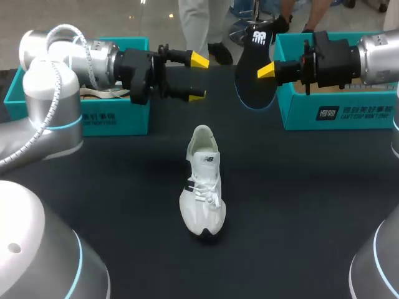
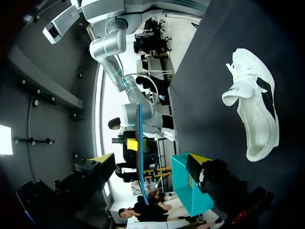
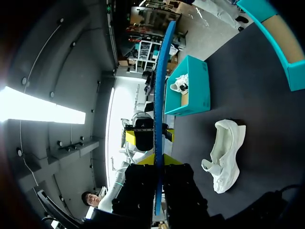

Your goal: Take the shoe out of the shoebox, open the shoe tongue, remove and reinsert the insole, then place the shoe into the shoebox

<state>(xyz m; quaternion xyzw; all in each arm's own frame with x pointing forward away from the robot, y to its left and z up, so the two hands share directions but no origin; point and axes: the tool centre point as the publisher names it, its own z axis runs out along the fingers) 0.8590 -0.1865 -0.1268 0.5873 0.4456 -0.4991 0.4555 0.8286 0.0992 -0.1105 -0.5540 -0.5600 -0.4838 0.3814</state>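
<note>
The left arm (image 1: 56, 93) is covering much of the left shoebox (image 1: 118, 121), leaving only part of the shoe (image 1: 103, 93) inside showing. The insole (image 1: 252, 84) is hiding one finger of the right pincer (image 1: 265, 70) and a corner of the right shoebox (image 1: 336, 115).

Robotics laboratory or demonstration bench. Grounds for the entry:
- Two silver-grey jointed robot arms with cyan light rings. Left arm (image 1: 43, 118) entering at 9 o'clock, right arm (image 1: 380, 56) at 2 o'clock.
- Flat table with a matte black top (image 1: 299, 205).
- Open teal cardboard shoebox (image 1: 118, 121) at 10 o'clock.
- Second teal cardboard shoebox (image 1: 349, 112) at 2 o'clock, beneath the right arm.
- White lace-up sneaker (image 1: 202, 187) alone at table centre.
</note>
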